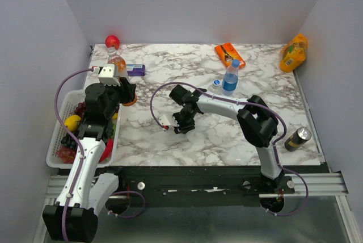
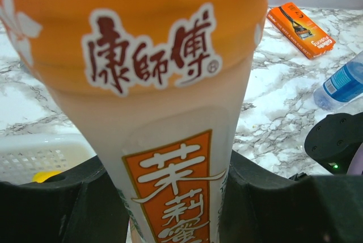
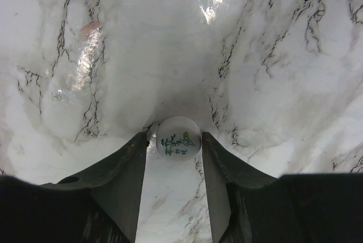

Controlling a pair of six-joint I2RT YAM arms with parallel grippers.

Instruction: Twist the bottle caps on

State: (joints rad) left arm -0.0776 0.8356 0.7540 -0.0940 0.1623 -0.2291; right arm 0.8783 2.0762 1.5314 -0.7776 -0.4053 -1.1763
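My left arm stands tall well left of the blue-labelled bottle (image 1: 230, 77), the left gripper (image 2: 173, 197) pinching the orange-liquid bottle (image 2: 170, 112) near the table (image 1: 215, 135) edge. My right arm reaches low, left of and nearer than that bottle. The right gripper (image 3: 176, 139) points down, its jaws flanking a whitish cap (image 3: 178, 136). They do not grip it yet. Open marble surrounds it.

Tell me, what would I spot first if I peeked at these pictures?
A huge orange tea bottle fills the left wrist view, squeezed between the black fingers of the left gripper. In the right wrist view, a tiny white cap lies on the marble table, right between the fingers of the right gripper. From above, a red apple glows in the far left corner.
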